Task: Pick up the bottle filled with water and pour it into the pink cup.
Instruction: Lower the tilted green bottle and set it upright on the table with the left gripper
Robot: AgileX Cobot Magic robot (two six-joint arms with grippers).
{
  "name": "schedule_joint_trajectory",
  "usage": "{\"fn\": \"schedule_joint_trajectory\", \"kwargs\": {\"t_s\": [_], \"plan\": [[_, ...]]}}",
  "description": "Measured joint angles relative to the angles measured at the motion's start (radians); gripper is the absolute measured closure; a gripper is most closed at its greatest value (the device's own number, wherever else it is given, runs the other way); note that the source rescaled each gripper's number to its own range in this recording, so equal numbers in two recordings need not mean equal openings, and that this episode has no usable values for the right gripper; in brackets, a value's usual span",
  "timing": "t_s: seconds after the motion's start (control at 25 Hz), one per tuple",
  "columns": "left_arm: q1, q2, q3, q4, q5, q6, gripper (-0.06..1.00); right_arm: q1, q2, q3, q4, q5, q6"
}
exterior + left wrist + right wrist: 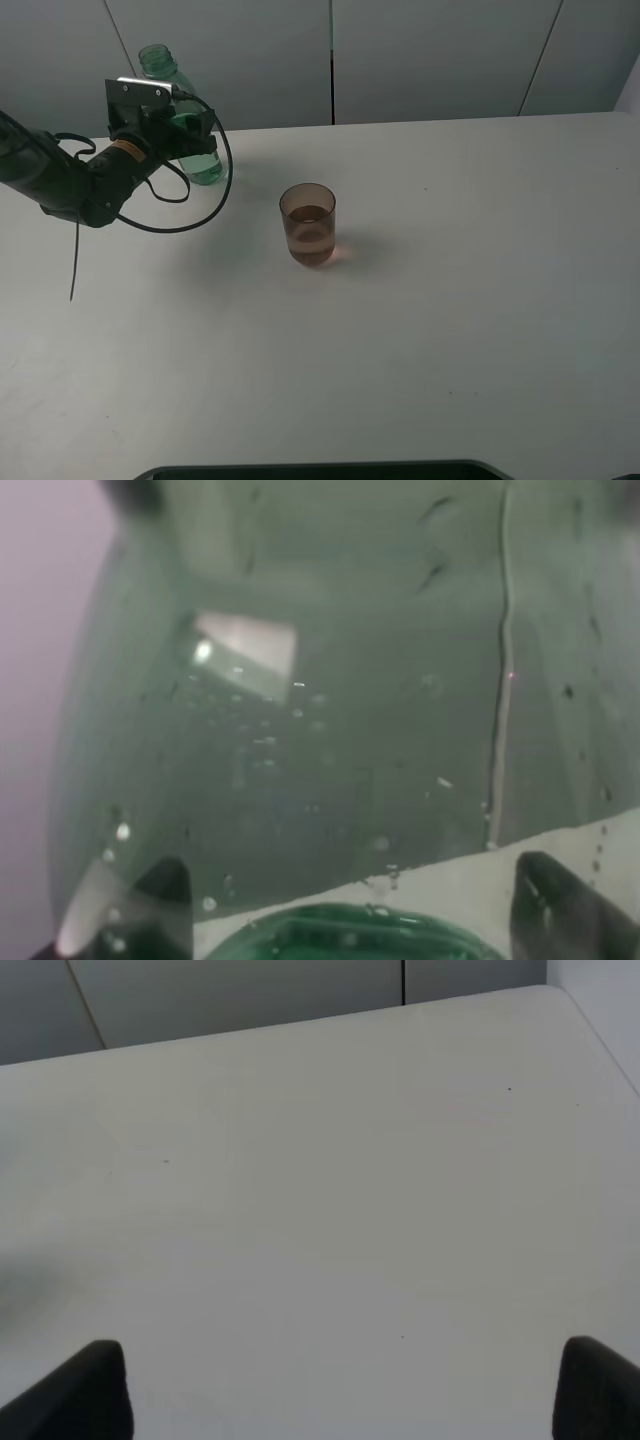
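- Green-tinted clear plastic: bottle (207,163), capless, leaning slightly, at the far left of the table (450,320).
- Left gripper (190,135): fingers flank the bottle's middle; we cannot tell whether they press it.
- Pink cup (308,224): upright mid-table, liquid inside, apart from the bottle.
- Right gripper (345,1390): fingers spread above the table.

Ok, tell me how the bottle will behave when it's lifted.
Likely slippery: the bottle looks like smooth, clear plastic. Probably tippy, being tall and slim. Its neck is open, so whatever is inside could spill if it tilts; how full it is I cannot tell.
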State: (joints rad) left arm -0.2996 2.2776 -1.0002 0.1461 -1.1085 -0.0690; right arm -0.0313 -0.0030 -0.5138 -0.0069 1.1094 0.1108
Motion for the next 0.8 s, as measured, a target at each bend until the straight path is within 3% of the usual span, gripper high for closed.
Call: {"fn": "schedule_joint_trajectory", "kwargs": {"t_s": [0.04, 0.08, 0.12, 0.24, 0.8], "plan": [[0.0, 0.0, 0.0, 0.001, -0.01, 0.0, 0.31, 0.0, 0.0, 0.0, 0.0, 0.0, 0.0], [0.0, 0.0, 0.0, 0.002, -0.017, 0.0, 0.14, 0.0, 0.0, 0.0, 0.0, 0.0, 0.0], [0.0, 0.0, 0.0, 0.002, -0.026, 0.0, 0.07, 0.0, 0.0, 0.0, 0.0, 0.0, 0.0], [0.0, 0.0, 0.0, 0.005, -0.029, 0.0, 0.0, 0.0, 0.0, 0.0, 0.0, 0.0, 0.0], [0.0, -0.191, 0.0, 0.032, 0.062, -0.007, -0.05, 0.0, 0.0, 0.0, 0.0, 0.0, 0.0]]}}
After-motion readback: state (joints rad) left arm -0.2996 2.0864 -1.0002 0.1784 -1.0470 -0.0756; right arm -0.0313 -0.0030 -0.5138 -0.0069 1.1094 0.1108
